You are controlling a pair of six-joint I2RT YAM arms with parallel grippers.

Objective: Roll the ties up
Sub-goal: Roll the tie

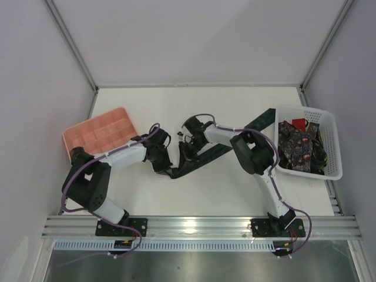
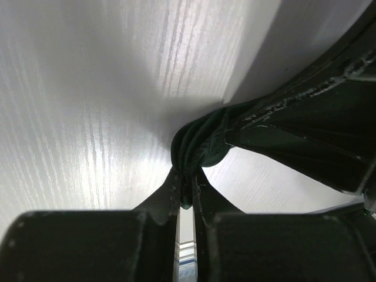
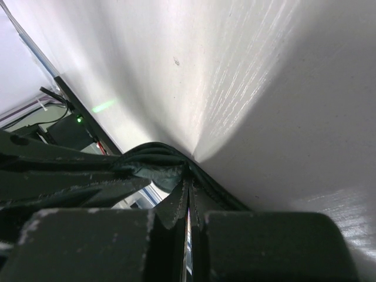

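Note:
A long dark green tie [image 1: 226, 147] lies slanted across the table from the basket down to the middle. Its near end is bunched into a small coil [image 2: 200, 141] between my two grippers. My left gripper [image 1: 166, 169] is shut on that coil from the left; its pads [image 2: 170, 191] pinch the fabric. My right gripper [image 1: 185, 157] is shut on the same coil from the right, the cloth [image 3: 161, 167] wedged at its fingertips [image 3: 179, 197]. More ties, a dark floral one [image 1: 296, 147] and a red one [image 1: 299, 123], lie in the basket.
A white lattice basket [image 1: 332, 141] stands at the right edge. A pink compartment tray [image 1: 100, 132] sits at the left, close behind my left arm. Grey walls enclose the table on three sides. A metal rail [image 1: 200, 224] runs along the near edge.

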